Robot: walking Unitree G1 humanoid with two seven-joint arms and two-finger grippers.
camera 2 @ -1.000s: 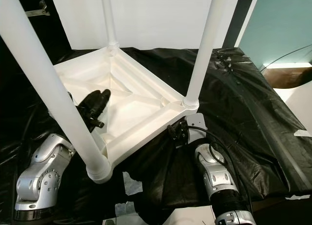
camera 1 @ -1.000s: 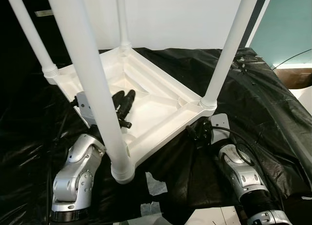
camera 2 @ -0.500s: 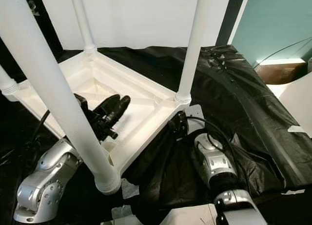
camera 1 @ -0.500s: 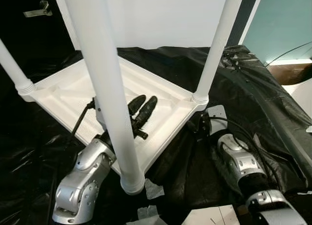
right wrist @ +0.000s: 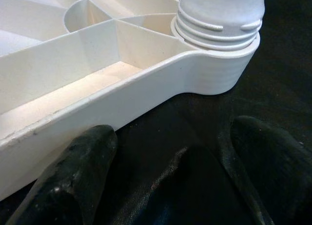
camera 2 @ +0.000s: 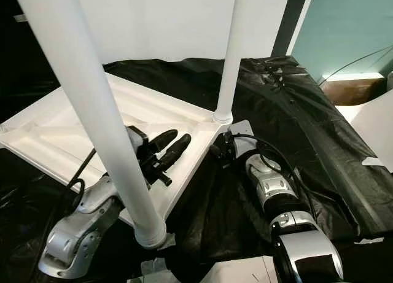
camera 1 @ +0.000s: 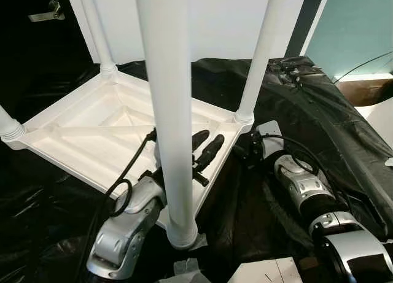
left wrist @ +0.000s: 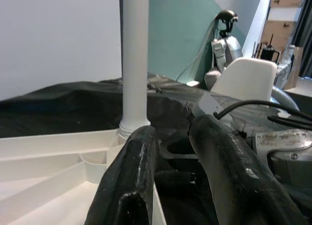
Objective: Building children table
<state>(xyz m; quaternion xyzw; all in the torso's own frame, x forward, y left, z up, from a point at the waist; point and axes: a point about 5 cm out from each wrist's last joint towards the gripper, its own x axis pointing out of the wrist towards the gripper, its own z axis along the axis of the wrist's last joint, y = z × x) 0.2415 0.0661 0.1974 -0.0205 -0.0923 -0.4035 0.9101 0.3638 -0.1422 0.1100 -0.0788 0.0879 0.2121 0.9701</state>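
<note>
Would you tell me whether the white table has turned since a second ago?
Yes. The upturned table has rotated on the black sheet; its corner by the right gripper swung toward the back wall.

Black plastic sheeting (camera 1: 319, 111), white wall (camera 1: 209, 19), teal wall (camera 1: 356, 31)

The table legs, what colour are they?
White. The table legs show best in the left eye view.
</note>
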